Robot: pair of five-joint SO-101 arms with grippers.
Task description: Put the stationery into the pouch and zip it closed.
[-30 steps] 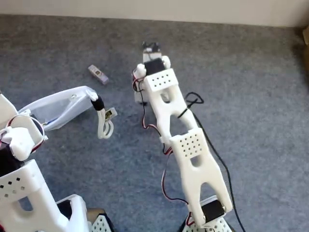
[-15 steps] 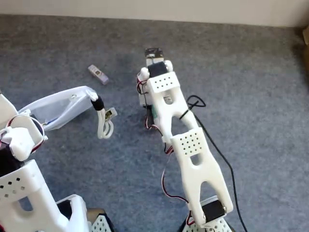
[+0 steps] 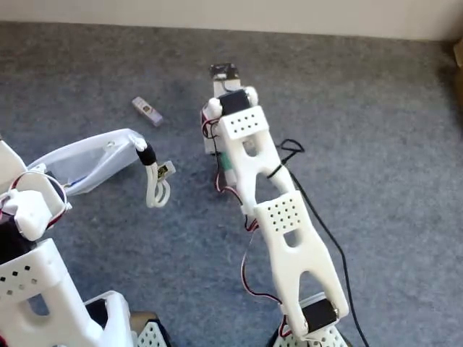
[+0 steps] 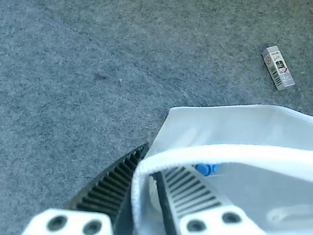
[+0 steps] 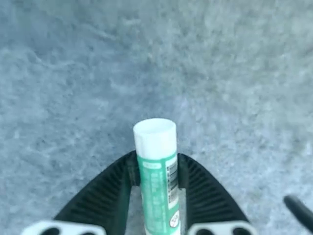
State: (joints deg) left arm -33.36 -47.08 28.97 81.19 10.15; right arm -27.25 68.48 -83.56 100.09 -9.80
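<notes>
Pinching the rim of the pouch point(image 4: 234, 127) in the left gripper point(image 4: 152, 164), with jaws nearly closed on the fabric, propping the mouth up and open for sliding items in, and sheltering something blue point(image 4: 206, 169) inside. Gripping a green-and-white glue stick point(image 5: 155, 142) in the right gripper point(image 5: 156, 159), with jaws narrow around its barrel and the cap pointing forward, apparently still on the carpet point(image 3: 376, 108) and well apart from the pouch, probably for carrying across to that opening. Leaving a small boxed item point(image 4: 278, 67) loose on the carpet just beyond the pouch, likely for a later trip
</notes>
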